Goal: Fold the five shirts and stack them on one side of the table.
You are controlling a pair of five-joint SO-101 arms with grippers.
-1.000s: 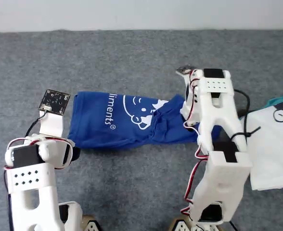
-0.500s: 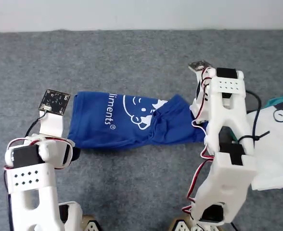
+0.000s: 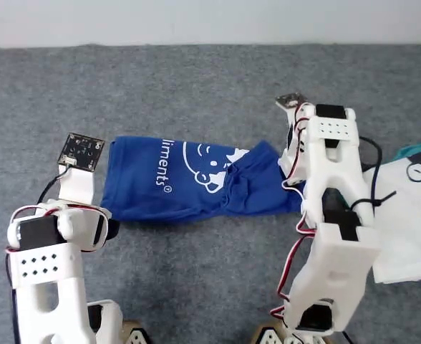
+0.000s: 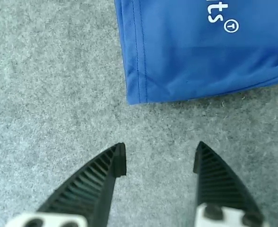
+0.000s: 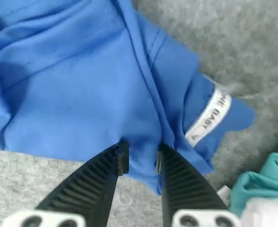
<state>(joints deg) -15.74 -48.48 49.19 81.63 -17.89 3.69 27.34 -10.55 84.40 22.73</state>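
A blue shirt with white print lies partly folded across the middle of the grey table. My right arm stands over its right end. In the right wrist view my right gripper is part open over a ridge of the blue shirt beside its neck label. My left arm is at the front left. Its gripper hangs open over bare carpet, just short of the blue shirt's hemmed corner. A white shirt lies on a folded teal shirt at the right edge.
The table is covered in grey carpet, bare behind and in front of the blue shirt. The teal shirt under the white one lies close beside my right gripper. A pale wall runs along the far edge.
My right arm swung to the right and then came back a little to the left over the blue shirt's right end. The left arm has not moved.
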